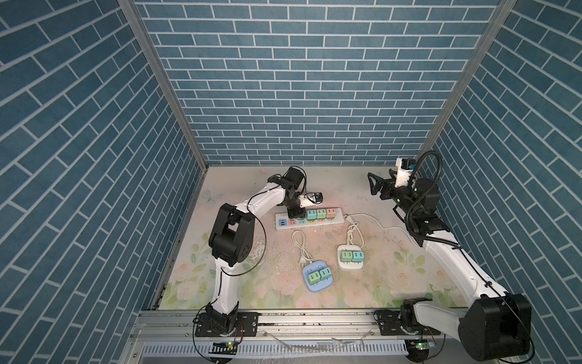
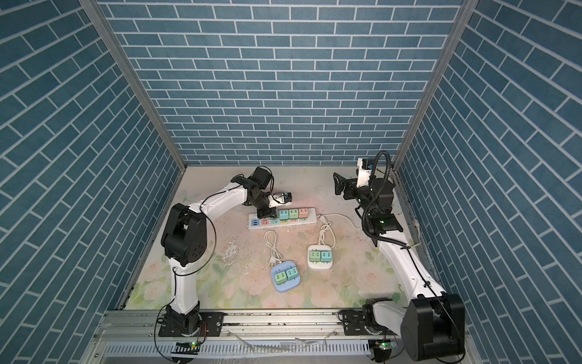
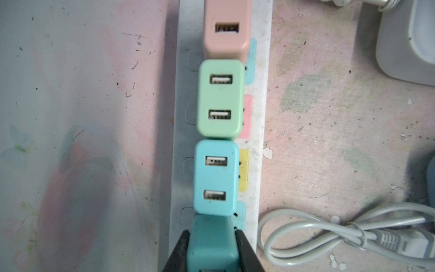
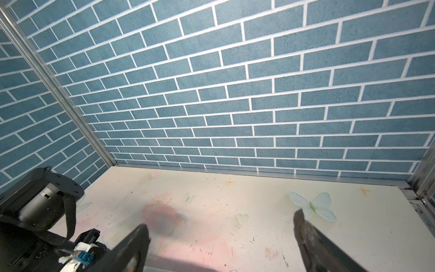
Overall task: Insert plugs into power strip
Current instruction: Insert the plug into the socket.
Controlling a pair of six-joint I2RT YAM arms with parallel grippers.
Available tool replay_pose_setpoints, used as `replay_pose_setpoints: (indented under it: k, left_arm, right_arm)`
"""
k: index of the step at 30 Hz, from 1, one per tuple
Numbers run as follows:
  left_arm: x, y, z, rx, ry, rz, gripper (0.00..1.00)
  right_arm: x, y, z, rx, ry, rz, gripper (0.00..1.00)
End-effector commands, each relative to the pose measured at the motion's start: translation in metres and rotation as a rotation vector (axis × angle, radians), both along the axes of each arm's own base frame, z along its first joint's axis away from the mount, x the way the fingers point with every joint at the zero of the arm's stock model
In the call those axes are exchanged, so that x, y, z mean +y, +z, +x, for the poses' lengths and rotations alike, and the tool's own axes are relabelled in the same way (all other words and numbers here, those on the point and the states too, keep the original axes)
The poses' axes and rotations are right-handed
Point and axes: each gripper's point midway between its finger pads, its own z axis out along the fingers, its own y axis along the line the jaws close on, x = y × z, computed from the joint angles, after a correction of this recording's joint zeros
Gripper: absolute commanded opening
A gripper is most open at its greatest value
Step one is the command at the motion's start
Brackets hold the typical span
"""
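- three plugs stuck in the long white power strip (image 1: 337,218) in a row, side by side and touching: light blue plug (image 3: 215,177), green plug (image 3: 220,100), pink plug (image 3: 226,28).
- one more, a darker teal plug (image 3: 211,249), right up against the light blue plug, over the next spot on the strip; prongs hidden, so no telling if all the way in.
- left gripper (image 3: 212,235) squeezed tight on the teal plug, one black finger (image 3: 180,252) on each side.
- right gripper (image 4: 220,221) up in the air near the back wall (image 4: 235,94), well away from the strip, fingers spread wide, nothing in between.
- two plugs (image 1: 314,276) standing on a small blue power block (image 1: 316,289) near the front of the table (image 1: 393,277).
- two more plugs (image 1: 347,256) on a small white power block (image 1: 351,266) near the blue one.
- white cord (image 1: 300,244) looped on the table between the long strip and the blue block.
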Motion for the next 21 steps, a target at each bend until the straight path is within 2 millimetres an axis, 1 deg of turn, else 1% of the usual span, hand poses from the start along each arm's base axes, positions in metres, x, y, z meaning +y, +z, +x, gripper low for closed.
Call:
replay_pose_setpoints:
  k: [1,6,13,21]
  left_arm:
    - [-0.005,-0.008,-0.005,0.027,-0.025,0.017,0.0]
    - [-0.006,-0.011,-0.009,0.033,-0.038,0.025,0.0]
    - [-0.005,-0.018,-0.009,0.042,-0.038,0.04,0.0]
    - [0.0,-0.036,-0.011,0.07,-0.037,0.084,0.0]
  right_arm:
    - [0.0,0.017,-0.002,-0.04,0.015,0.044,0.98]
    - [0.0,0.017,-0.002,-0.038,0.018,0.051,0.98]
    - [-0.001,0.018,-0.004,-0.043,0.019,0.057,0.98]
    - [-0.001,0.018,-0.003,-0.043,0.024,0.061,0.98]
